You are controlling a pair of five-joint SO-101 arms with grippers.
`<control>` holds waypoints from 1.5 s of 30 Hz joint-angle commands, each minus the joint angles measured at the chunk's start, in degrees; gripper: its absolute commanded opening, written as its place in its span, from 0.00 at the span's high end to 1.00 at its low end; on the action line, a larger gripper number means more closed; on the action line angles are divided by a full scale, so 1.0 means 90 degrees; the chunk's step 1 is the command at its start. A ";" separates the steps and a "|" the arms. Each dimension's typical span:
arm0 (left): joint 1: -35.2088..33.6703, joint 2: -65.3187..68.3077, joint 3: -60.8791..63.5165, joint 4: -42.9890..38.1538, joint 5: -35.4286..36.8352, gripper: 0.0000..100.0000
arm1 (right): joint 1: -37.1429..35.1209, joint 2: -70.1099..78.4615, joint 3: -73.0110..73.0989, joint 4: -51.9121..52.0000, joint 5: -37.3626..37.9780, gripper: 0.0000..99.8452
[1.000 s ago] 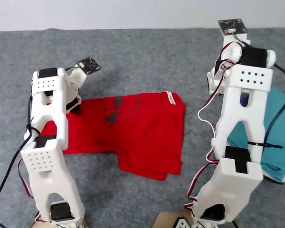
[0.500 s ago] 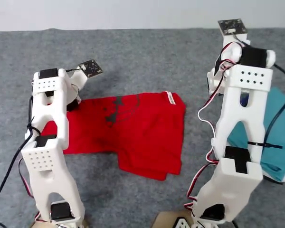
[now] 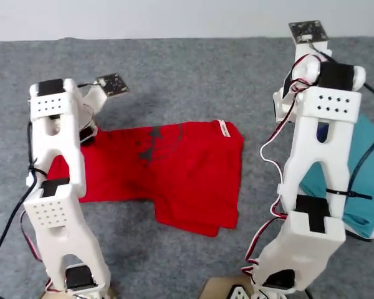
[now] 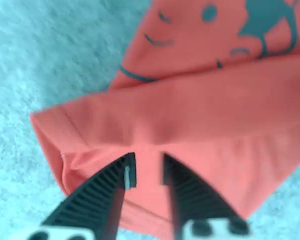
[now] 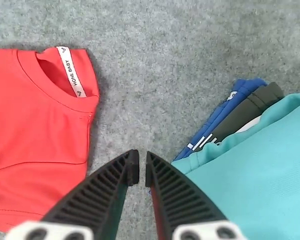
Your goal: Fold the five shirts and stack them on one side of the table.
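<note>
**Supervisor:** Report progress.

**Operator:** I read one stack (image 3: pixel 371 208) just beside the right gripper (image 5: pixel 139 167). The teal shirt (image 5: pixel 260 180) is on top, with the edges of a blue shirt (image 5: pixel 220 117) and a dark shirt (image 5: pixel 250 107) under it. A pale edge may be a fourth layer; I cannot confirm. The red shirt (image 3: pixel 174 168) is partly folded, one side turned in, and lies apart from the stack. I judge it the last item: finish the fold, then transfer.

**Supervisor:** Gripper states?

**Operator:** The left gripper (image 4: pixel 149 172) sits directly over the red shirt's folded edge, jaws slightly apart, nothing pinched. The right gripper is nearly closed on nothing. Bare table is below it, the red collar to one side, the stack to the other.

**Supervisor:** Surface and room?

**Operator:** The table (image 3: pixel 193 75) has a grey, carpet-like covering, flat throughout. Beyond its far edge I see a plain pale wall (image 3: pixel 174 18).
</note>
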 commanded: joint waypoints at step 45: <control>0.0352 0.0479 -0.1294 0.0459 -0.0166 0.87 | -0.0288 -0.0415 -0.0010 0.0249 -0.0186 0.96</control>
